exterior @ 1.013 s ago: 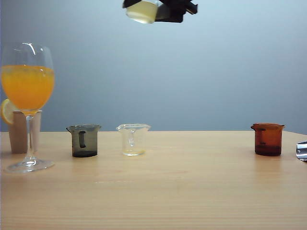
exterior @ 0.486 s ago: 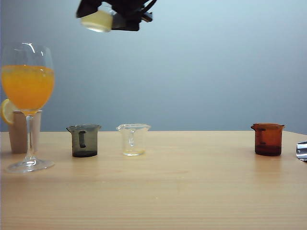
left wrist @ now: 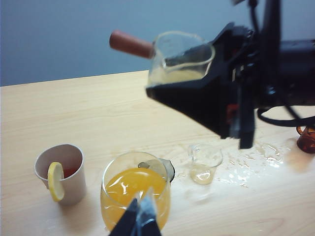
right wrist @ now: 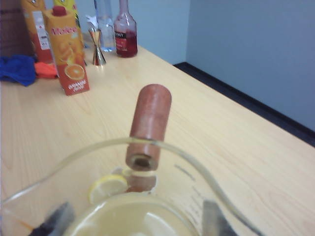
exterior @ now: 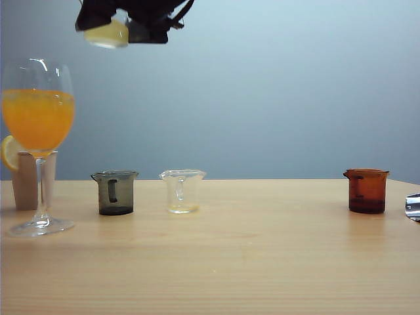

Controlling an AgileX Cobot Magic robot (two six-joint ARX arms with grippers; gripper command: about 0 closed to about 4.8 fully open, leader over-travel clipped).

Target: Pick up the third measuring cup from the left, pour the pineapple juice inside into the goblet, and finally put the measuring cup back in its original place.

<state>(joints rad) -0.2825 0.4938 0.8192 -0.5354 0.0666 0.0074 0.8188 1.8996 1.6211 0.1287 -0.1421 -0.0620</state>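
- The right gripper (exterior: 125, 26) is high up in the air, near the top left of the outside view. Its black fingers (left wrist: 197, 101) hold a small clear cup (left wrist: 181, 59) between them.
- The cup has pale yellow juice (right wrist: 130, 219) in it. It also has a brown handle (right wrist: 149, 125) that sticks out from its rim.
- In the outside view the cup (exterior: 107, 34) hangs above the tall glass (exterior: 38, 141) and a little to its right. It does not touch the glass.
- The tall glass stands on the wooden table (exterior: 262, 262) at the far left. It holds orange drink.
- Just behind the glass is a small paper cup (left wrist: 61, 172) with a lemon slice (left wrist: 55, 181) on its rim.
- On the table, right of the glass, stand a grey cup (exterior: 115, 192) and then a clear cup (exterior: 182, 190). They are near each other but apart.
- A brown cup (exterior: 366, 190) stands far off on the right side.
- Some wet spots (left wrist: 246, 169) shine on the table beside the clear cup.
- The left gripper (left wrist: 139, 220) is high up, above the tall glass. Its two tips are pressed together, with nothing between them.
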